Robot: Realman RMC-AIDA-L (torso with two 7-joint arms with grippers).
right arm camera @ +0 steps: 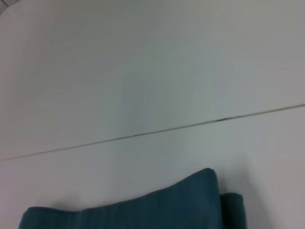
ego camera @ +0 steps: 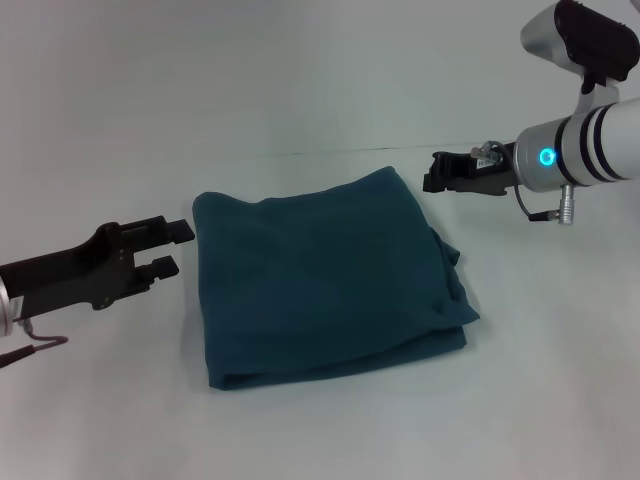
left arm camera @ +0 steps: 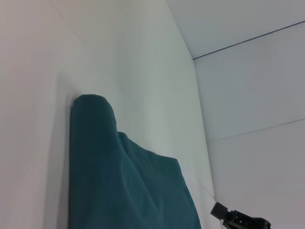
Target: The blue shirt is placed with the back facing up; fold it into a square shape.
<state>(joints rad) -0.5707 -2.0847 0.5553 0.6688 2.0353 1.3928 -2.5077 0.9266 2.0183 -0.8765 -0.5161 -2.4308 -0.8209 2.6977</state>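
Head view shows the blue shirt [ego camera: 325, 275] folded near-square on my bench [ego camera: 300, 80], left tool [ego camera: 170, 248] parted and empty beside it, right tool [ego camera: 432, 172] unreadable; only tidying seems left.

Head camera overlooks shirt [ego camera: 325, 275] from above; wrists skim low, probably nearer.

You see a plain white worktop [ego camera: 300, 90], with a thin dark seam [right arm camera: 157, 130] crossing its far part.
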